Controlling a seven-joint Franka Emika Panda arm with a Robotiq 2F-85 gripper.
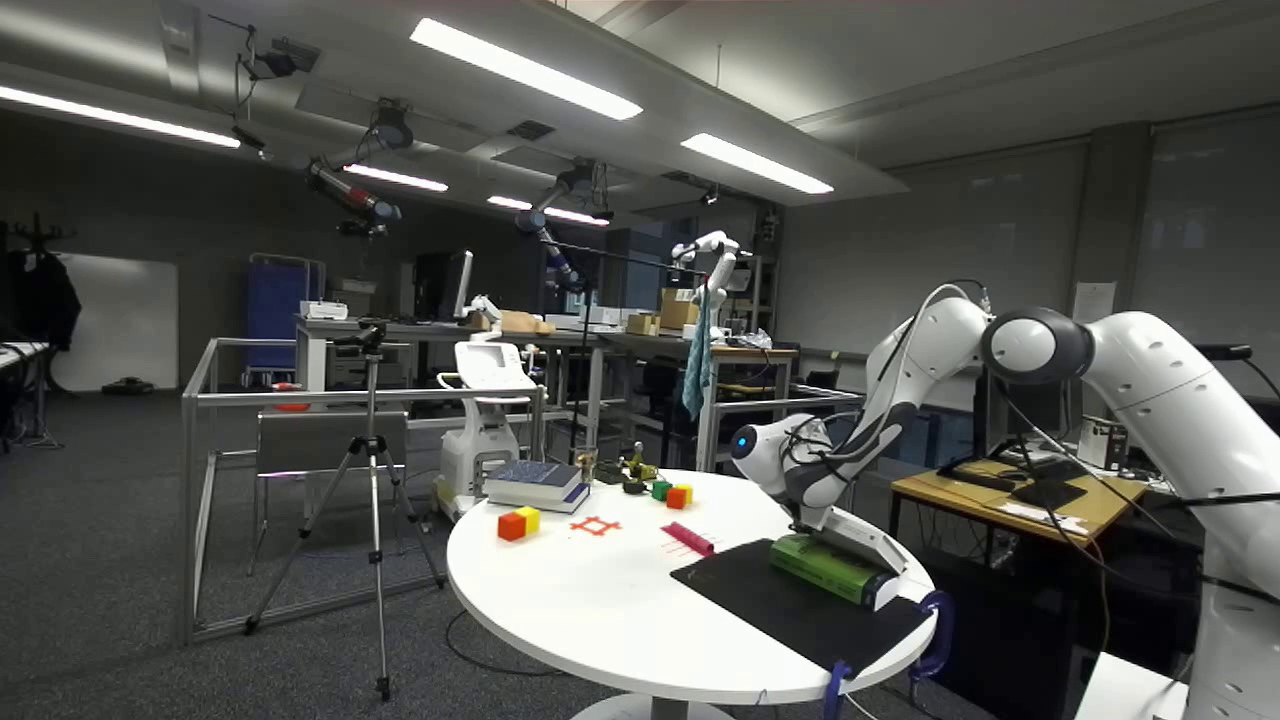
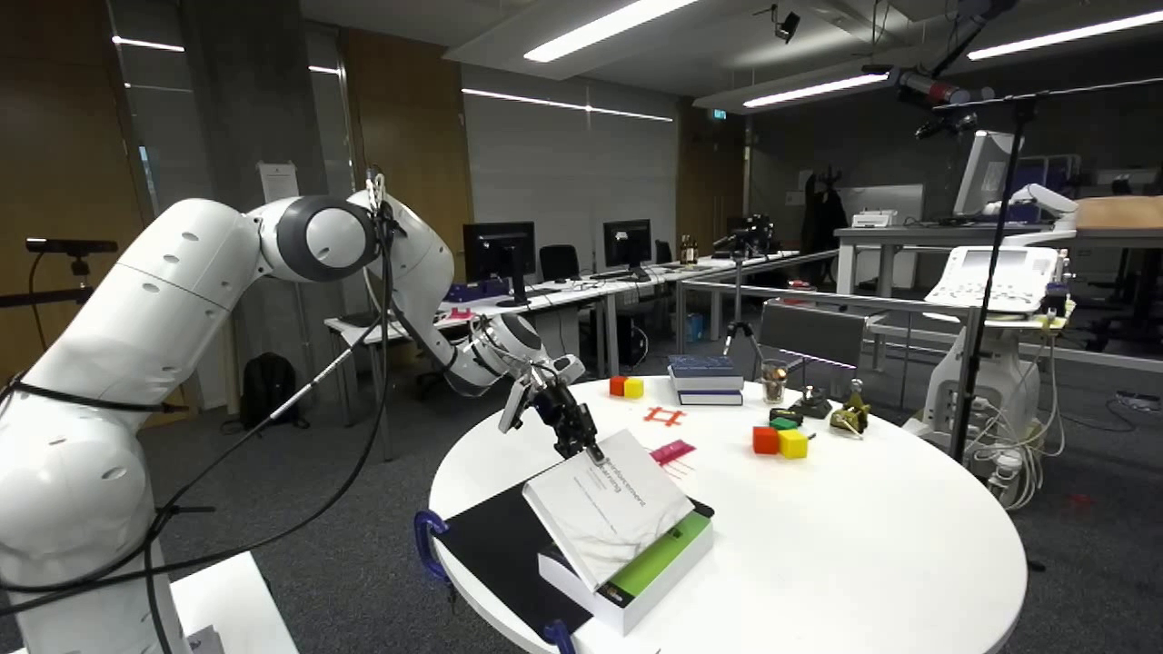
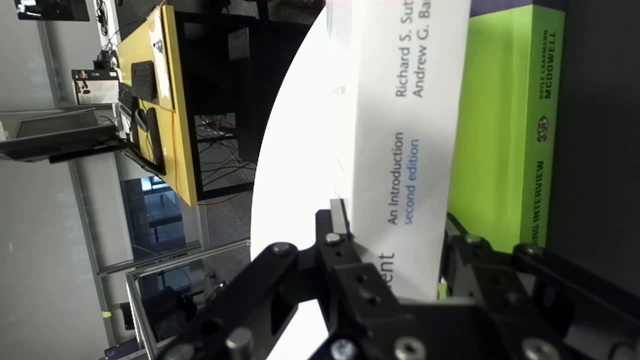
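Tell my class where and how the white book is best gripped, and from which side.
Pinch the white book across its thickness at the raised spine, coming from the spine side: probably best, since that edge is lifted while the book tilts over the green book. The gripper holds it near one end; mid-length might balance better.

The arm [image 1: 1165,370] was white and rounded, with dark grey joint bands [image 2: 293,241], black straps [image 2: 95,402], trailing black cables [image 2: 386,272] and a blue light [image 1: 742,441]. The black gripper [image 3: 395,217] bore silvery screws [image 3: 410,348].
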